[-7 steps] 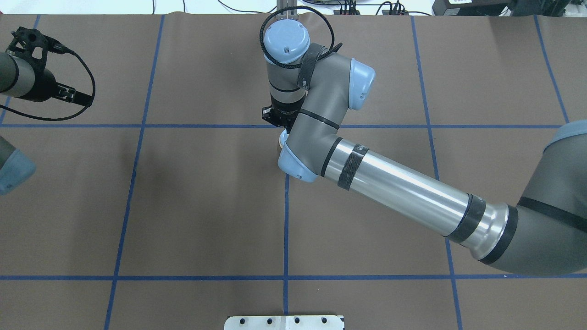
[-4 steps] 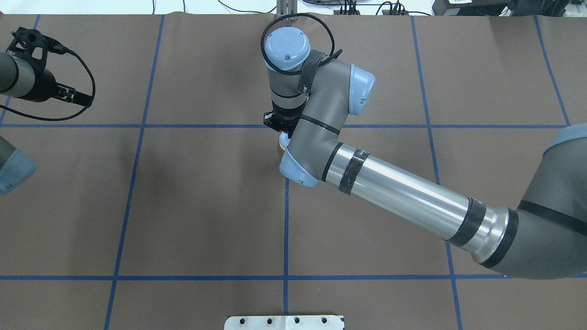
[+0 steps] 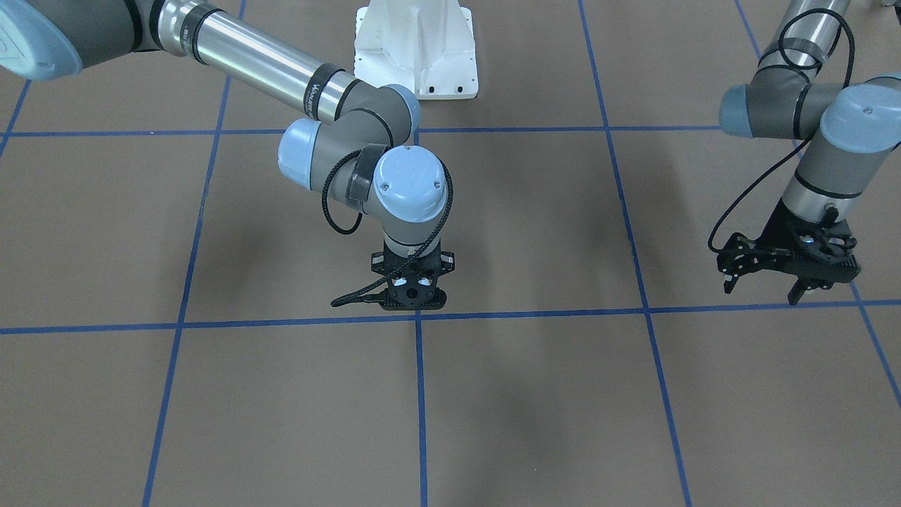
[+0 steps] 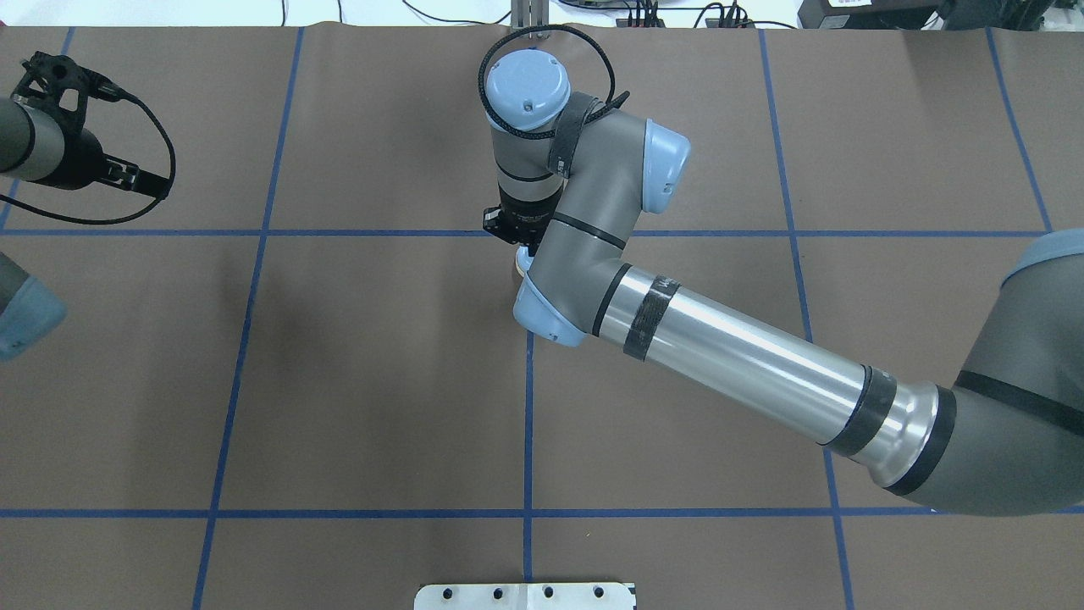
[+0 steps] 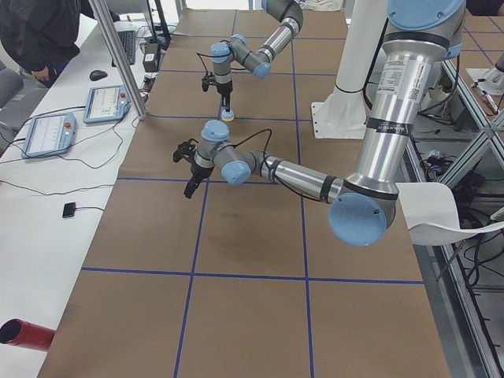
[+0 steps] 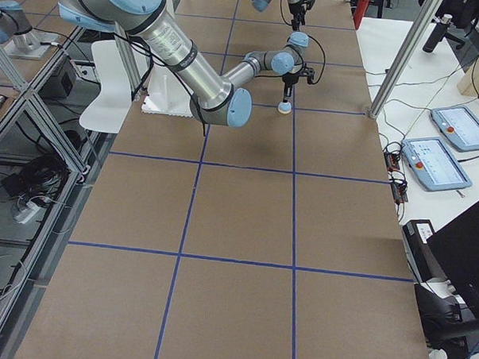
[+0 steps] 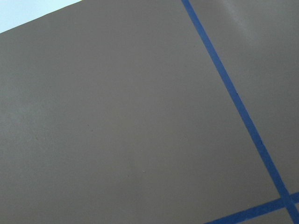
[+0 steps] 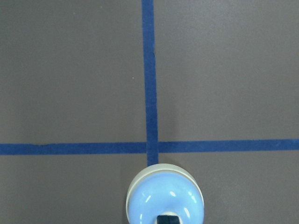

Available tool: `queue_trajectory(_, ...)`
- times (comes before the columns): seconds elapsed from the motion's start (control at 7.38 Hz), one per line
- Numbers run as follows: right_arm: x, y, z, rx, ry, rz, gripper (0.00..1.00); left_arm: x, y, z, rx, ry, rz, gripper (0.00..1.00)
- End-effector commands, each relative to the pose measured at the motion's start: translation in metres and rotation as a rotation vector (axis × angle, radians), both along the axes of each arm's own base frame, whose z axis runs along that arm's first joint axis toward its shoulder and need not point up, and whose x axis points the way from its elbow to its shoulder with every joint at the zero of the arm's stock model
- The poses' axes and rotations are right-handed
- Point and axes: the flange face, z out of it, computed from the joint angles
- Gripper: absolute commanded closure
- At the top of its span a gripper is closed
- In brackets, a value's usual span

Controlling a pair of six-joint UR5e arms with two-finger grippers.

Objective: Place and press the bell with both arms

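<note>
The light-blue bell stands on the brown table next to a crossing of blue tape lines; it also shows in the exterior left view and the exterior right view. My right gripper points straight down onto its top, shut, with dark fingertips covering the button. In the overhead view only a cream sliver of the bell shows under the right arm's wrist. My left gripper hangs open and empty far off at the table's left side, also in the overhead view.
The white pedestal stands at the robot's edge of the table. Blue tape lines divide the brown cover. A metal post and teach pendants stand on the operators' side. A red cylinder lies at the near corner.
The right arm's wrist has shifted slightly towards the robot and stays over the bell. The left arm has barely moved.
</note>
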Motion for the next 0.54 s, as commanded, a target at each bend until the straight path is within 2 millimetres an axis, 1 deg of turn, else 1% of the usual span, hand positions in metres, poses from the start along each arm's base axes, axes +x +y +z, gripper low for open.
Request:
queue_trajectory(0.0, 0.026, -0.004, -0.031, 0.021, -0.051, 0.023, 0.78, -0.001, 0.0, 0.0, -0.001, 0.002, 0.0, 0.0)
queue_trajectory(0.14, 0.048, -0.002, -0.029, 0.024, -0.061, 0.035, 0.19, -0.004, 0.007, 0.009, -0.012, -0.003, 0.01, 0.0)
queue_trajectory(0.27, 0.088, 0.001, -0.01, 0.021, -0.047, 0.053, 0.01, -0.013, 0.009, 0.015, -0.016, 0.002, 0.046, 0.0)
queue_trajectory(0.41, 0.123, -0.001, 0.025, 0.025, -0.035, 0.064, 0.01, -0.03, 0.008, 0.022, -0.051, 0.023, 0.056, 0.0)
